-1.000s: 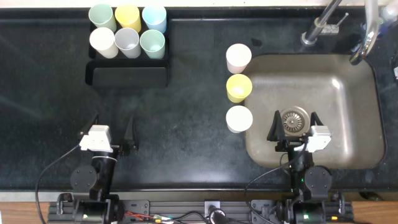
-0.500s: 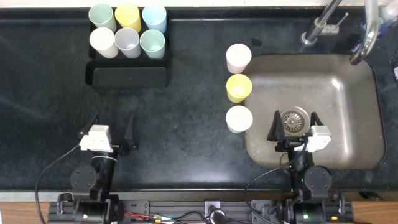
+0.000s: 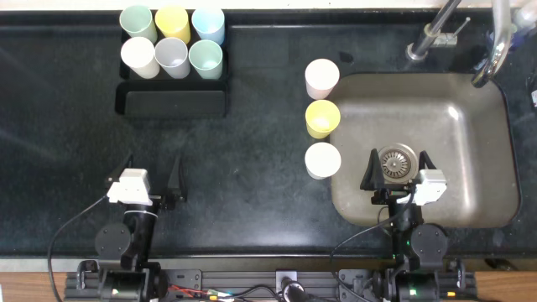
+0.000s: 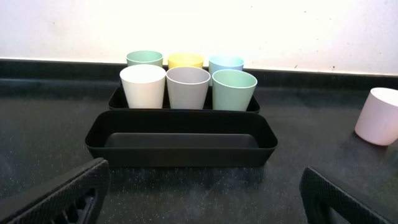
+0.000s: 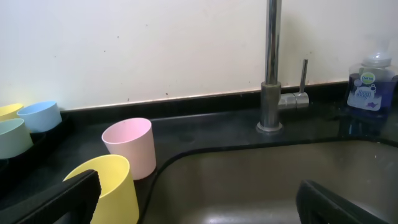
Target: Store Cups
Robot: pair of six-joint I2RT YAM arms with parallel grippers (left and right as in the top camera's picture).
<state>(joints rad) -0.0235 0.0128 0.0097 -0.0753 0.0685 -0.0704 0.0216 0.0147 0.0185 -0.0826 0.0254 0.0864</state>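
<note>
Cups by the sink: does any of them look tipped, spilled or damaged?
Nothing stands out. The pink cup, yellow cup and white cup stand upright in a row beside the sink, outside the tray. No spill shows.

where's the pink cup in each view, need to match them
Top view: the pink cup stands on the counter by the far left corner of the sink, farthest of three loose cups.
Left wrist view: pink cup on the counter, apart from the black tray.
Right wrist view: pink cup just behind the yellow cup, at the sink rim.
Shared landmark: the light blue cup in the tray's back row.
</note>
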